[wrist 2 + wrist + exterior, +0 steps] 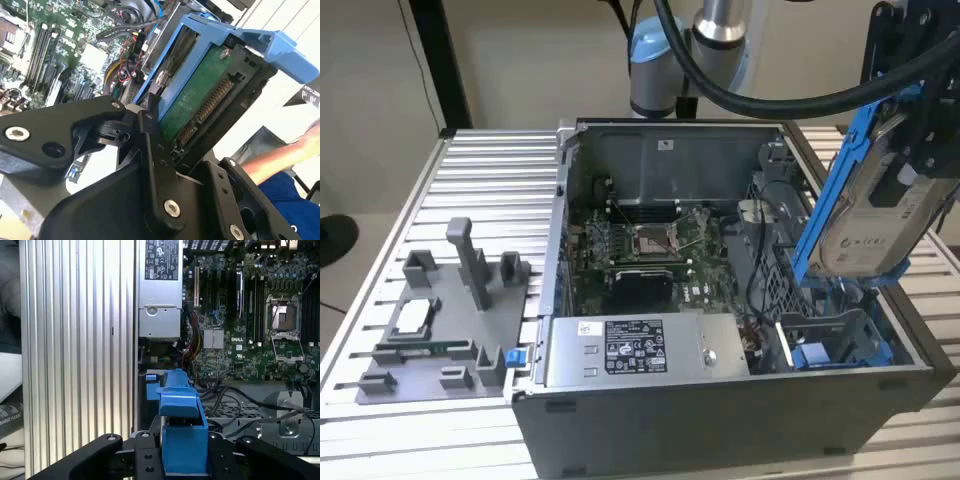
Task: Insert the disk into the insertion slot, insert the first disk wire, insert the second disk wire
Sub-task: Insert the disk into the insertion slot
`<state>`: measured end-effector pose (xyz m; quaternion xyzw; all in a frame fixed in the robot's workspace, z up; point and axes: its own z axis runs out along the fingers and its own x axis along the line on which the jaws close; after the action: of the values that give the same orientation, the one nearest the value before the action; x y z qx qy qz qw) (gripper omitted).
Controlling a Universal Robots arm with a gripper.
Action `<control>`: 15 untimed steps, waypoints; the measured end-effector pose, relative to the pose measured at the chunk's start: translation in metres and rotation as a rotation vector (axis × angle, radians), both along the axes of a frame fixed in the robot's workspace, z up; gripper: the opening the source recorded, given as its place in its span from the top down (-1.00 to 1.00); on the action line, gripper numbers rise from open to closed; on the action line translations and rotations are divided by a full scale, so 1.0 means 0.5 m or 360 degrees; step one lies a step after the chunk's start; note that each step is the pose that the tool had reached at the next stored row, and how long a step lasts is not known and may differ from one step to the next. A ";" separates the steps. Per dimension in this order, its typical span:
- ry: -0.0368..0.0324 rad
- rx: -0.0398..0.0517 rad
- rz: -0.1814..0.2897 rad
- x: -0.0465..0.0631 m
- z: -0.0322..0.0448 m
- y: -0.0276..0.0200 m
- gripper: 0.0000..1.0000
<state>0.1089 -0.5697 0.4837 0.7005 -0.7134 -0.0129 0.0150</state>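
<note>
— What do we count here?
— One flat silver-grey hard drive in a bright blue plastic frame (875,235), clamped by our black gripper (184,460), tilted above the open grey computer case (720,430).
— And inside the case?
— One perforated grey metal drive bay (840,335), one green motherboard (705,275), one grey labelled power-supply box (630,350).

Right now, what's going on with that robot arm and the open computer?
The arm's gripper is clamped on the disk, gripping its blue frame. It holds the disk tilted in the air above the open computer case, at the exterior view's right, over the insertion slot. The disk is not in the slot yet.
</note>
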 end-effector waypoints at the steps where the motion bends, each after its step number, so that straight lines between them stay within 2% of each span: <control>1: 0.0000 0.0000 0.0000 0.000 0.000 0.0000 1.00; 6: 0.0000 -0.0001 0.0000 0.000 0.000 -0.0009 1.00; 15: 0.0000 0.0000 0.0000 0.000 -0.002 -0.0110 1.00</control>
<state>0.1089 -0.5752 0.4825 0.7005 -0.7134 -0.0128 0.0150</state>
